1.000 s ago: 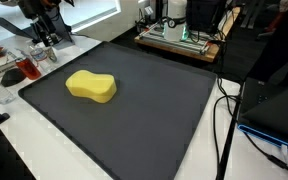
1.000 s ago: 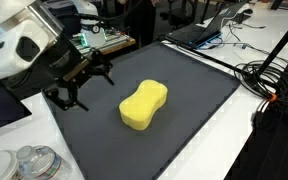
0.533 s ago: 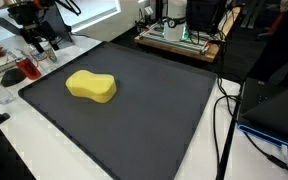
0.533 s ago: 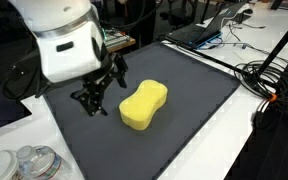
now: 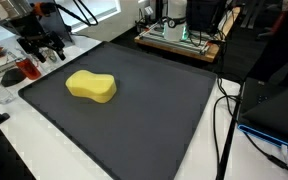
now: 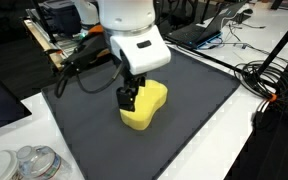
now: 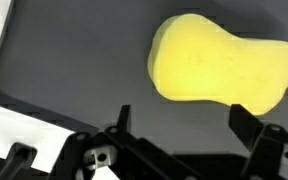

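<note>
Hovering open and empty, gripper (image 7: 179,112) is just short of yellow sponge (image 7: 224,60) on black mat (image 7: 64,60); sponge lies ahead of fingertips, long axis parallel to finger-to-finger line.

A yellow sponge (image 5: 91,86) with a narrow waist lies flat on the dark mat (image 5: 154,120), near one corner.
</note>
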Available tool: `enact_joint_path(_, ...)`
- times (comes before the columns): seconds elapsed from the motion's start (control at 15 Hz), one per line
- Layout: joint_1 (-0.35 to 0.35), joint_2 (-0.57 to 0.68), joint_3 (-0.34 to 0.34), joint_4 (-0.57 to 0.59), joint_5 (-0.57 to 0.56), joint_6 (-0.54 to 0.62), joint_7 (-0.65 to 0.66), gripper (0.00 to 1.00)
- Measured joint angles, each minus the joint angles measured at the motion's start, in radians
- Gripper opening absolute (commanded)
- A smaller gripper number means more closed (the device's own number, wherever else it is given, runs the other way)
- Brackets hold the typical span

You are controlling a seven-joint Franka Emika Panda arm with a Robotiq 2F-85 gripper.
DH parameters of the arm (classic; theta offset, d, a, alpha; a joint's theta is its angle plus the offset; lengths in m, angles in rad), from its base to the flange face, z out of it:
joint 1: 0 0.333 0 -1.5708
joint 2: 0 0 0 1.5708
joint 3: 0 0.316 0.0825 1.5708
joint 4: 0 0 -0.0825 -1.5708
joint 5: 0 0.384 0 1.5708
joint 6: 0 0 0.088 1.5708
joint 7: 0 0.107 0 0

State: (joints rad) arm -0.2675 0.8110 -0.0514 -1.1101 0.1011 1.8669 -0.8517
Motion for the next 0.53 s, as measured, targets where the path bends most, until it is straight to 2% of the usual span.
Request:
enact_joint_path(0.2, 0.04, -0.002, 0.0, -0.002, 0.003, 0.023, 0.108, 1.0)
enact_joint_path(0.53, 0.087, -0.004, 0.003, -0.022, -0.008, 0.125, 0.363, 1.0)
